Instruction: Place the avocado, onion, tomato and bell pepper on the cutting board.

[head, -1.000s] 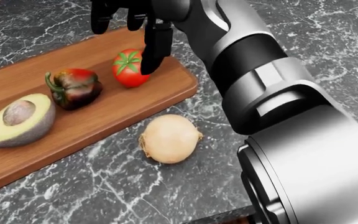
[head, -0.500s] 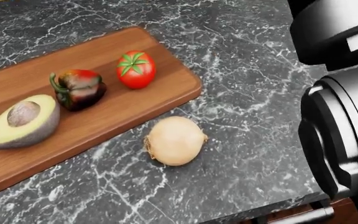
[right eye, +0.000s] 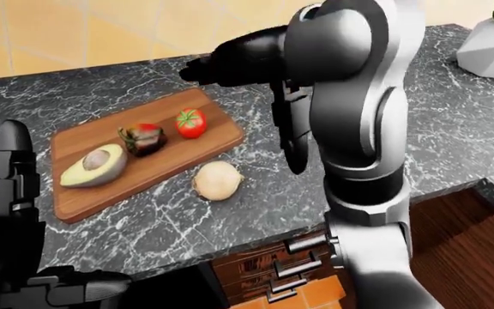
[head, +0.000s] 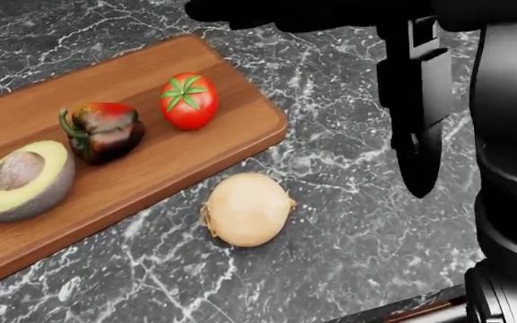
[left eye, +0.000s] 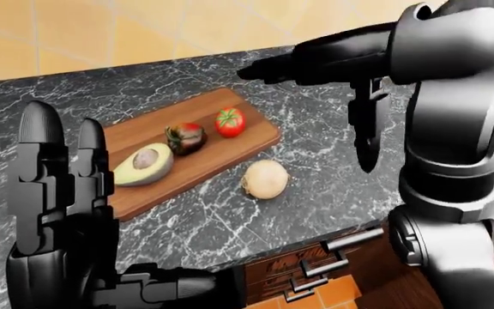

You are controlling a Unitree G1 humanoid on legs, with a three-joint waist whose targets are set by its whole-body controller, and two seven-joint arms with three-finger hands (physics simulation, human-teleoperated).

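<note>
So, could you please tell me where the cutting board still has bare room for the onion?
The cutting board is bare along its near edge beside the onion, below the tomato and bell pepper. Its left end is crowded by the avocado.

No readable text, label or number anywhere.

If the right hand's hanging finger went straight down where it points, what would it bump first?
Probably the bare marble counter, judging by the finger of the right hand. The onion sits off to its left; depth is unclear.
</note>
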